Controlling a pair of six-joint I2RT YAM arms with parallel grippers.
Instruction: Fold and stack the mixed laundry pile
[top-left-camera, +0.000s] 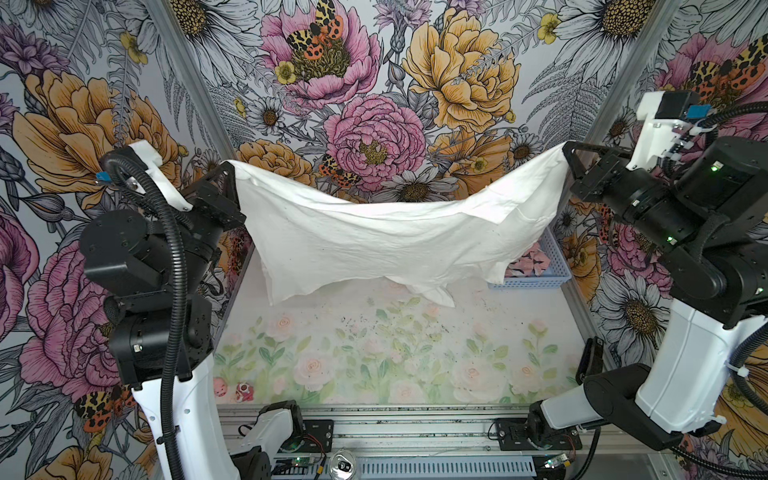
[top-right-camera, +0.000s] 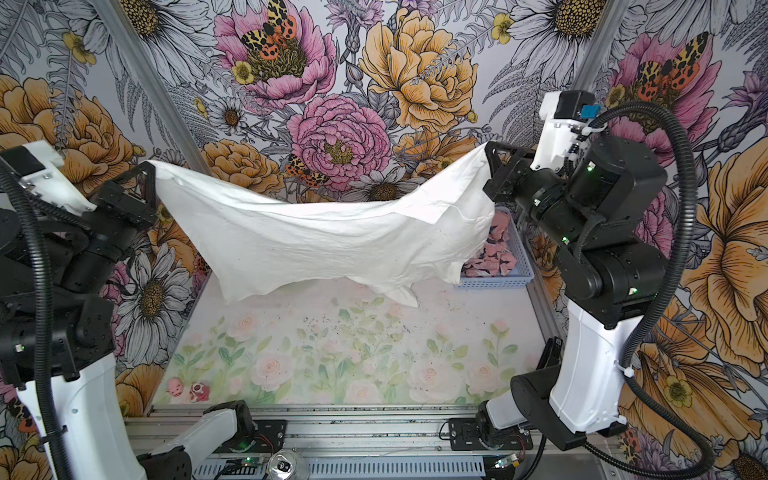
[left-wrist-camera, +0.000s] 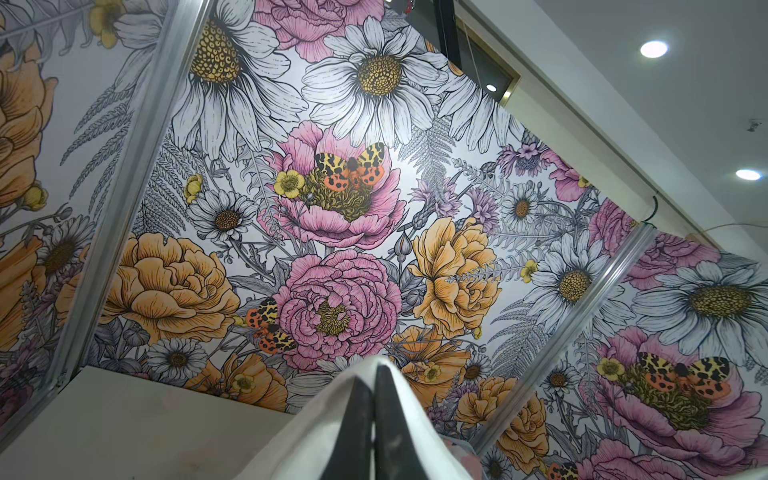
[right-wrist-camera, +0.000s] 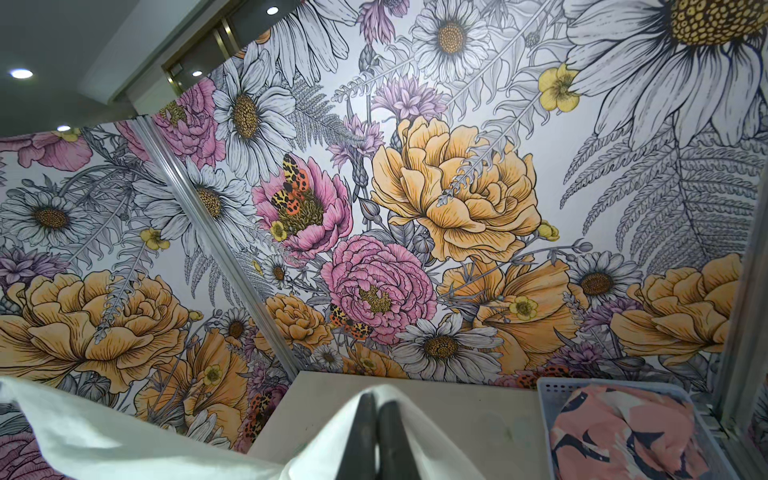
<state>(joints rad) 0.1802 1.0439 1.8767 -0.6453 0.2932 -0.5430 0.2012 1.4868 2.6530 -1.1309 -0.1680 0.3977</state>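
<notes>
My left pincer is pressed together on one top corner of the white garment, and my right pincer is pinching the opp. corner. Cloth hangs spread btwn them, sagging in the middle, over the back of the counter; can't tell if its lower edge touches. The pink garment w/ navy-white blotches lies crumpled in the light blue basket at the back right corner, partly hidden behind the white one

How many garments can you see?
2. The white garment hangs stretched between the left tool and right tool; the pink printed garment lies in the blue basket at the back right. Others may be hidden beneath it.
</notes>
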